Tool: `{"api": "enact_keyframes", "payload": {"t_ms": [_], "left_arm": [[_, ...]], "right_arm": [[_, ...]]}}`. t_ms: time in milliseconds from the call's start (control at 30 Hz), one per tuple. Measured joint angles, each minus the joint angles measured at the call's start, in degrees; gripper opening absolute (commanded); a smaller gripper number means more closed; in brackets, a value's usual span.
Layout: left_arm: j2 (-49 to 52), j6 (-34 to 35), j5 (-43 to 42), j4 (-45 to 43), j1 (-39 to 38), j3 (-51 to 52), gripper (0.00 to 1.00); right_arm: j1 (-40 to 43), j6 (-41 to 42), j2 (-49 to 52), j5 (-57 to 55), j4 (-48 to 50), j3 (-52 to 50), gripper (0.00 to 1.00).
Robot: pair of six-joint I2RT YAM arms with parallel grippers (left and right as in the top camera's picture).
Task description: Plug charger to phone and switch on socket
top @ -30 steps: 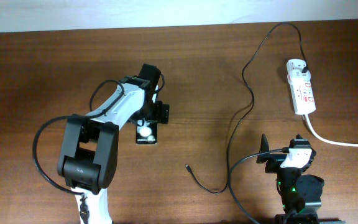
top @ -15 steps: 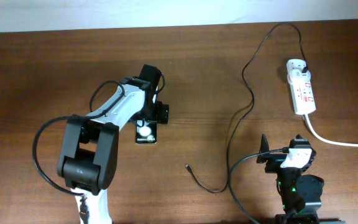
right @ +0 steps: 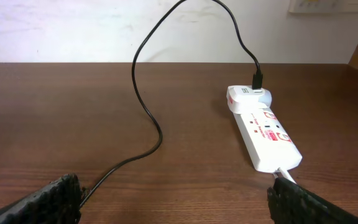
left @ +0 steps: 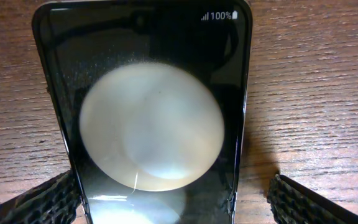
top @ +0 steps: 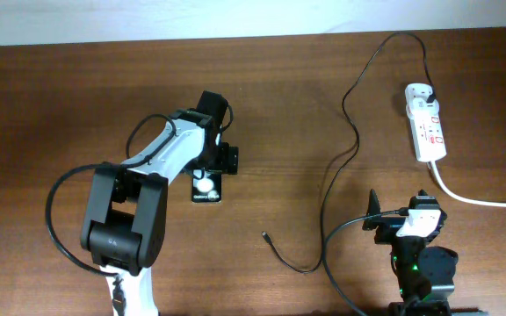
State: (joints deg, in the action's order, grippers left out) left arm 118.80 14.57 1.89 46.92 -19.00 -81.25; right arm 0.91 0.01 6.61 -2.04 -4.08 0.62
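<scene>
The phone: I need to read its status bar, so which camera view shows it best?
The left wrist view: the phone fills the frame and its status text is legible. Overhead, it is a small dark rectangle partly hidden under the left arm. The right wrist view shows none of it.

The phone (left: 148, 112) is glossy black with a pale round glare. The far-right socket (right: 265, 130) is white with red marks, the charger (right: 134, 65) white, the table (right: 55, 112) brown wood-grain.
</scene>
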Motion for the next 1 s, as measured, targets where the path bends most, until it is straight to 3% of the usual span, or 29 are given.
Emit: {"api": "enact_keyframes", "payload": {"t_ms": [1000], "left_arm": [[-0.31,1.33,0.31,-0.26,0.00,0.52,0.99]], "right_arm": [[0.00,0.02,0.00,0.00,-0.02,-0.02,0.98]]}}
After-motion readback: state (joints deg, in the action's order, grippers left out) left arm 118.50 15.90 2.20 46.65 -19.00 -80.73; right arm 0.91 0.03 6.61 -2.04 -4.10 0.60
